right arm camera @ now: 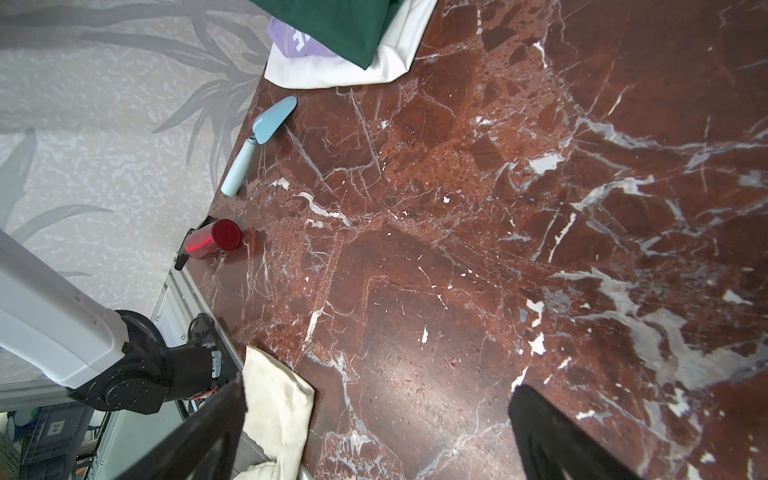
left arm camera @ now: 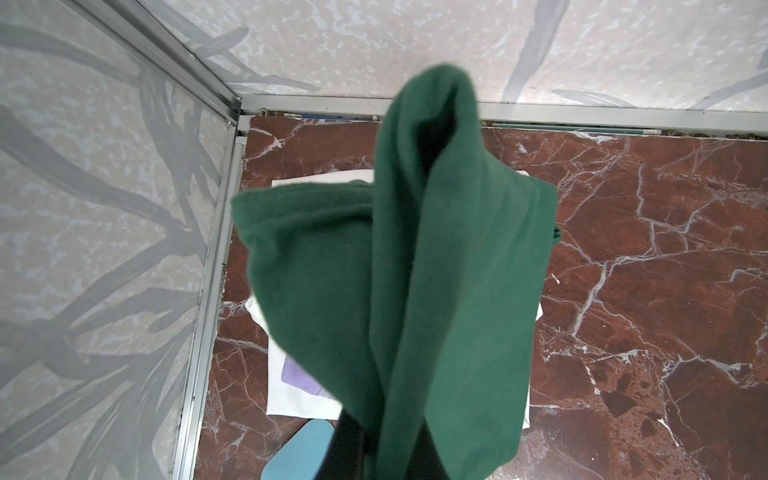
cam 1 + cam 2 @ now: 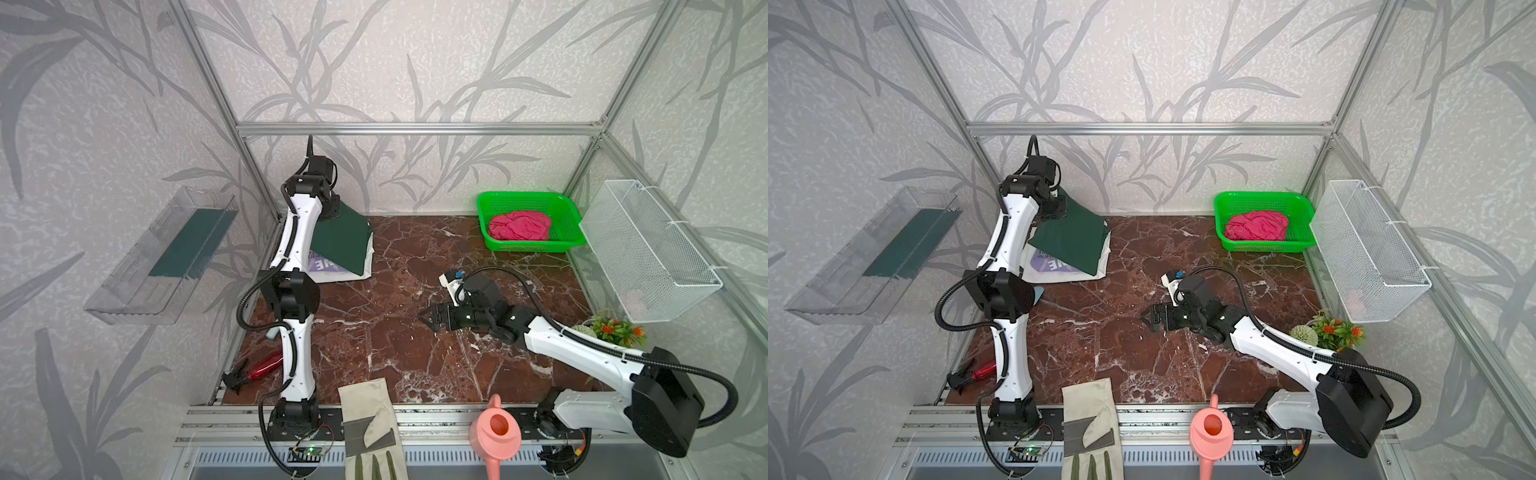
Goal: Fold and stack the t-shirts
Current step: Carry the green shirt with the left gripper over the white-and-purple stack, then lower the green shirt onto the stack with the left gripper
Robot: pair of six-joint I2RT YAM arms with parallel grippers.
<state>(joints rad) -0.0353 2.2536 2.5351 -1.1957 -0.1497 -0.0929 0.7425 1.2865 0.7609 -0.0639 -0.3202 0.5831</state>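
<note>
— Currently, where is the dark green t-shirt (image 3: 343,239)?
— At the far-left corner of the table (image 3: 415,365). It hangs folded from the left gripper (image 3: 333,208), whose jaws are clamped on its upper edge. In the left wrist view the cloth drapes down from the jaws and hides most of the fingers.

— What lies under it?
— A stack. The lilac t-shirt (image 3: 326,264), with its printed letters partly showing, lies on the white t-shirt (image 3: 368,266), which is flat on the table. The lower end of the green cloth overlaps both. Whether it touches them cannot be determined.

— Remaining garment?
— The pink-red t-shirt (image 3: 519,226) lies crumpled inside the green basket (image 3: 484,208) at the far-right corner.

— State of the right gripper (image 3: 424,320)?
— Jaws spread wide, nothing between them. It is held above the bare middle of the table, pointing toward the left side, well apart from every shirt.

— Other items?
— A beige glove (image 3: 370,415) lies across the near edge. A pink watering can (image 3: 494,432) stands between it and the right arm's base. A blue trowel (image 1: 266,133) and a red-handled tool (image 1: 214,243) lie along the left edge. An artificial plant (image 3: 615,330) sits at the right edge, below the wire basket (image 3: 648,249) mounted on the right wall. A clear tray (image 3: 124,299) is mounted on the left wall.
</note>
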